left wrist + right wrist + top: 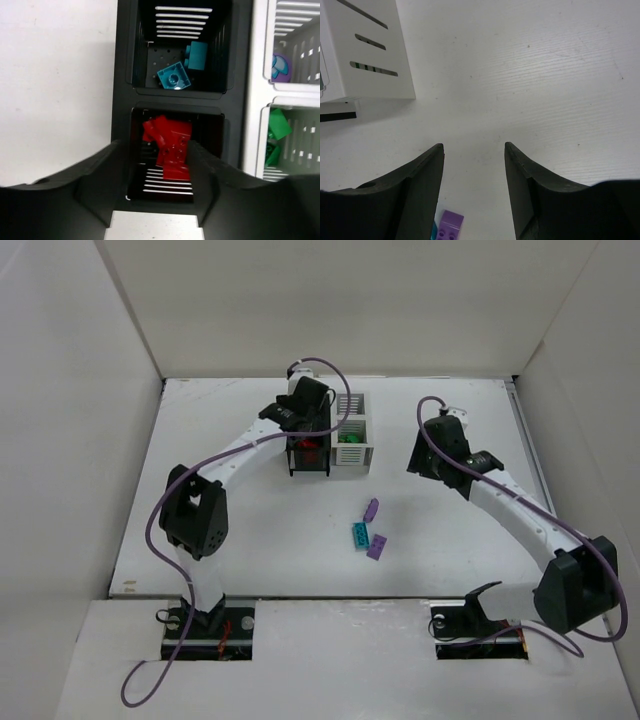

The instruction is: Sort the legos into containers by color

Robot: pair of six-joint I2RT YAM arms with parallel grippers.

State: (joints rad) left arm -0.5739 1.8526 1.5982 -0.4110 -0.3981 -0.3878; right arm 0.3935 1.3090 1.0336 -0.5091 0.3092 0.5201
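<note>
My left gripper [306, 432] hangs open over the black bin [307, 456]. In the left wrist view the gripper [155, 147] stands above the near compartment, where several red legos [170, 145] lie. The far compartment holds teal legos [175, 77]. The white bin [352, 430] beside it holds a purple piece [280, 67] and green legos [278, 125]. Two purple legos [371, 508] [377, 546] and a teal lego [359, 534] lie on the table. My right gripper [425, 458] is open and empty above the table [474, 150], right of the white bin [365, 50].
White walls close in the table [220, 530] on the left, back and right. In the right wrist view a purple lego [449, 225] lies near my left finger [420, 185], with a teal sliver [434, 231] beside it.
</note>
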